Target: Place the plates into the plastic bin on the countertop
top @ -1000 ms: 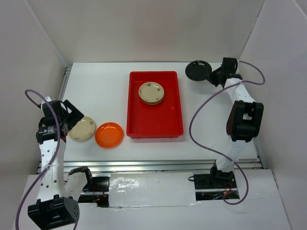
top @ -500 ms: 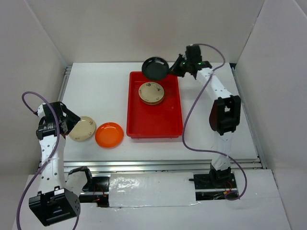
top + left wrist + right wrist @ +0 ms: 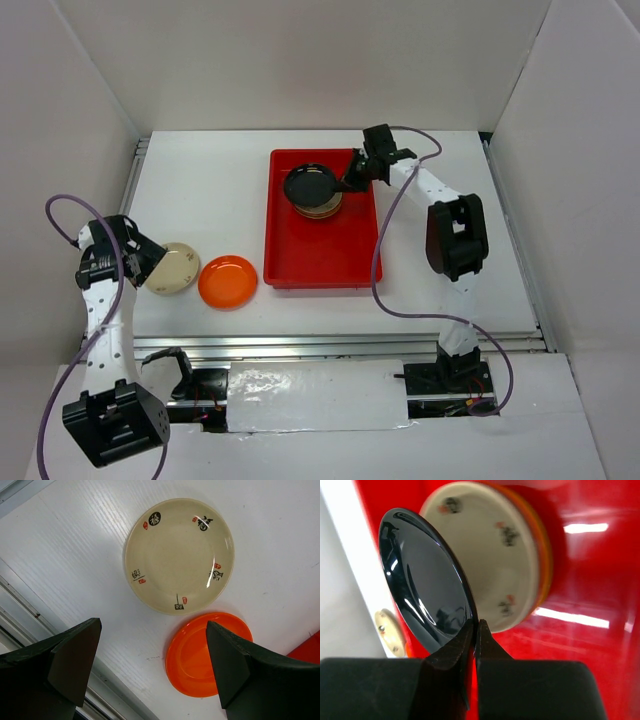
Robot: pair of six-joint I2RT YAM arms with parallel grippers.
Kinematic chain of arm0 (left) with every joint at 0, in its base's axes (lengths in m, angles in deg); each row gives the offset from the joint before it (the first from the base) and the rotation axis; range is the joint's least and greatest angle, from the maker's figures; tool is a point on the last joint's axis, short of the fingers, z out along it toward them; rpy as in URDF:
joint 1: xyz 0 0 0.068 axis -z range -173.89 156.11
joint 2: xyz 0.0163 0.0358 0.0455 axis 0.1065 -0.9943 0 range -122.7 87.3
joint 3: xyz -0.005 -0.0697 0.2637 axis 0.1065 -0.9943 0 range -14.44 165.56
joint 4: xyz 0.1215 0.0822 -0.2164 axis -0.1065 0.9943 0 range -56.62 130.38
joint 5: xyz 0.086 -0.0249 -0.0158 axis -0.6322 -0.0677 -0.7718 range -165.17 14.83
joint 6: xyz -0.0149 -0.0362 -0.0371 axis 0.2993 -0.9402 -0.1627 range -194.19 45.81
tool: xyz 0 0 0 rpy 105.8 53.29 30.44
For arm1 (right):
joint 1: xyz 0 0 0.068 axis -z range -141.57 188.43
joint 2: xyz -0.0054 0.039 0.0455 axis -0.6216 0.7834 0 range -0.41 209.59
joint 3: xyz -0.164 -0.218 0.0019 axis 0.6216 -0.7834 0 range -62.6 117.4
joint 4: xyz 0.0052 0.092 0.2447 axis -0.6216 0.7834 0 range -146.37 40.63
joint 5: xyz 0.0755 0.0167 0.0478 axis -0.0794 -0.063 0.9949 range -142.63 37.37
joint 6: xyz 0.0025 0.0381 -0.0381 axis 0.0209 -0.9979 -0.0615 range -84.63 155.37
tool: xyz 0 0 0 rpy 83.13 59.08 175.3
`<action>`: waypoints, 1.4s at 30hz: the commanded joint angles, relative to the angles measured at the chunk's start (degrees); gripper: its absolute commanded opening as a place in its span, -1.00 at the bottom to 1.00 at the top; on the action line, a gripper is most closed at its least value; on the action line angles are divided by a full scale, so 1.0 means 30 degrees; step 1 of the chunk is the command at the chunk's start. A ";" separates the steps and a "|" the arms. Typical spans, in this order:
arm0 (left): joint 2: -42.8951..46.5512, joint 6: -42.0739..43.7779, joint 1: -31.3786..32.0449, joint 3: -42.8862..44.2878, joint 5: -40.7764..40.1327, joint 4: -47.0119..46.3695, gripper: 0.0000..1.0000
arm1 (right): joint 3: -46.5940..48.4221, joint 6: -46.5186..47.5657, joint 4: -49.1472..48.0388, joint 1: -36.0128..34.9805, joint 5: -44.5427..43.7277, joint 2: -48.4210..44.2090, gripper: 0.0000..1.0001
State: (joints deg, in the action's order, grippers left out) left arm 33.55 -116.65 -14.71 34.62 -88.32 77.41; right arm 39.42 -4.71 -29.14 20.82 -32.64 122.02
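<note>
The red plastic bin (image 3: 325, 250) sits mid-table on the white countertop (image 3: 200, 190). In it stands a stack topped by a cream plate (image 3: 325, 209), (image 3: 490, 570) with an orange plate's edge (image 3: 546, 555) below. My right gripper (image 3: 348, 181), (image 3: 476, 625) is shut on the rim of a black plate (image 3: 308, 185), (image 3: 422, 585), held just over that stack. My left gripper (image 3: 143, 262), (image 3: 152, 672) is open above the table. A cream plate (image 3: 172, 269), (image 3: 179, 554) and an orange plate (image 3: 228, 281), (image 3: 200, 657) lie on the countertop beside it. No other plates are in view.
White walls (image 3: 90, 90) close in the left, back and right. A metal rail (image 3: 330, 345) runs along the near edge. The right arm's purple cable (image 3: 385, 270) loops over the bin's right rim.
My right gripper carried the black plate from the far right of the table leftward and down over the stack in the bin. My left gripper shifted slightly, staying open by the cream plate.
</note>
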 commanded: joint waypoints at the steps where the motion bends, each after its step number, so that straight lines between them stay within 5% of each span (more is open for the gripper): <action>1: -0.0449 -0.0437 -0.0413 -0.0208 0.0601 -0.0466 0.99 | -0.0665 -0.0440 -0.1338 0.0389 -0.0392 -0.0703 -1.00; 7: -0.0626 -0.0554 -0.0765 -0.1146 0.1745 -0.1287 0.99 | 0.0594 -0.0089 -0.0402 0.0390 -0.0627 0.0148 -0.80; 10: -0.0568 -0.0525 -0.0765 -0.1265 0.1746 -0.1405 0.98 | -0.0283 -0.0323 -0.1656 0.0420 -0.0715 -0.0554 -0.06; 11: -0.0509 -0.0554 -0.0765 -0.1294 0.1746 -0.1405 0.99 | -0.0633 -0.0352 -0.1778 0.0332 -0.0918 -0.1166 0.61; 13: -0.0333 -0.0671 -0.0765 -0.1352 0.1629 -0.1406 0.99 | -0.0637 -0.0236 -0.1663 0.0099 -0.1504 -0.1784 0.99; 23: -0.1443 -0.3156 -0.1175 -0.3577 0.2156 -0.2254 0.99 | -0.1923 0.1579 -0.0199 -0.1396 -0.4117 -0.8227 1.00; 26: -0.1768 -0.3979 -0.1351 -0.4397 0.2417 -0.2721 0.99 | -0.4262 0.2049 -0.1131 -0.1193 -0.2305 -1.0482 1.00; 32: -0.1973 -0.5853 -0.1469 -0.6096 0.2215 -0.5504 0.99 | -1.0562 0.1261 -0.6374 -0.0489 0.6104 -1.4644 1.00; 36: -0.2558 -0.6794 -0.1585 -0.6917 0.1281 -0.6706 0.99 | -1.4107 -0.0087 -0.9855 -0.0664 0.7281 -1.7515 1.00; 42: -0.3642 -0.7849 -0.1644 -0.7475 0.0809 -0.8553 0.99 | -1.5959 -0.0762 -1.0510 -0.0489 0.8307 -1.9920 1.00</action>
State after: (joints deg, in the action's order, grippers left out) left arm 24.61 -137.17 -19.21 13.68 -84.01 56.15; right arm -8.82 -5.58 -52.51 19.08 -12.00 65.93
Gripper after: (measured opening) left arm 0.993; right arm 0.998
